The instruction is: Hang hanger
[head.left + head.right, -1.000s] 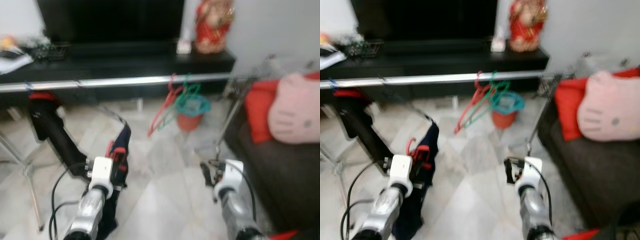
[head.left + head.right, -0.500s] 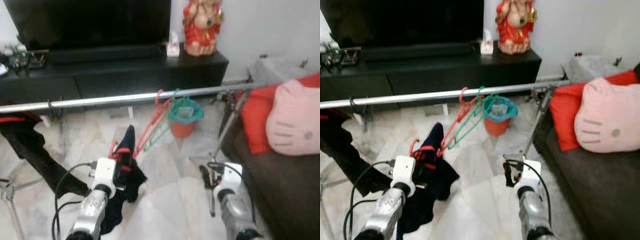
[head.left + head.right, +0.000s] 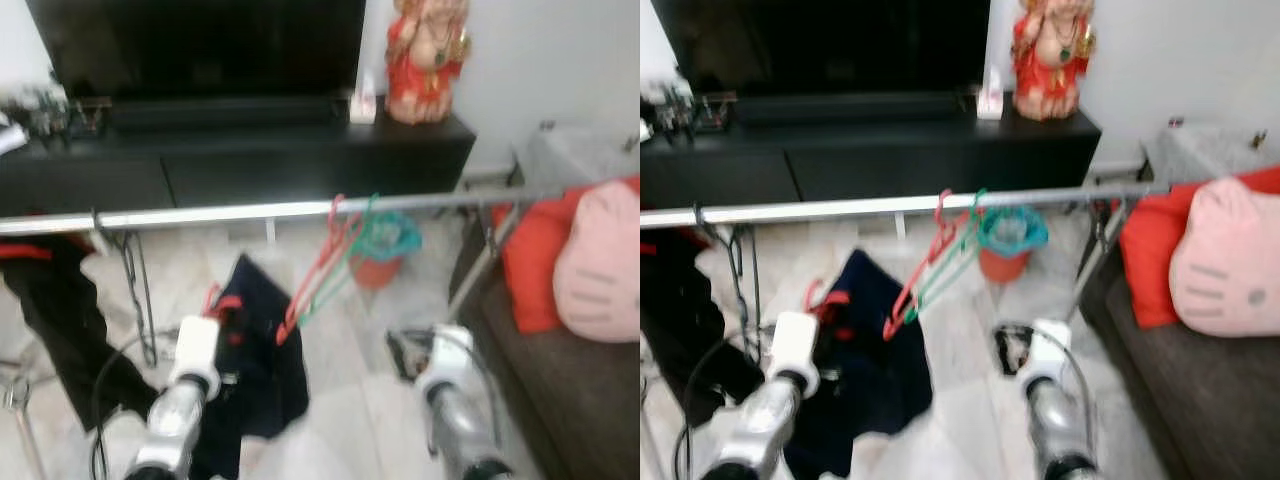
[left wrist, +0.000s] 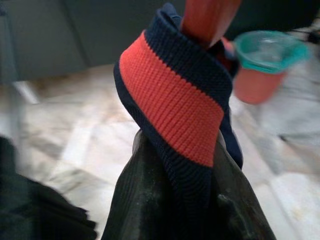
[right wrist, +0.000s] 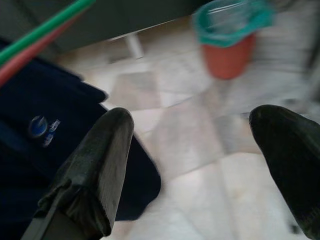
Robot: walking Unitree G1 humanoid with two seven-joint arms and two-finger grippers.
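One hanger in the grip, rail ahead

Left gripper point(image 4: 175, 200) is clenched on the red plastic hanger with navy shirt point(image 3: 255, 345); the long silver rail point(image 3: 250, 212) runs crosswise above and beyond it. Right gripper point(image 5: 200, 170) is spread, holding nothing.

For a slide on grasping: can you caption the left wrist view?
Left gripper shut on the navy-and-red ribbed collar of a garment on a red hanger, above a marble floor.

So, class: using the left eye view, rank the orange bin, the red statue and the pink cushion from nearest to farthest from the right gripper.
1. Orange bin: on the floor just beyond the right gripper.
2. Pink cushion: on the sofa, to its right.
3. Red statue: on the far black cabinet.
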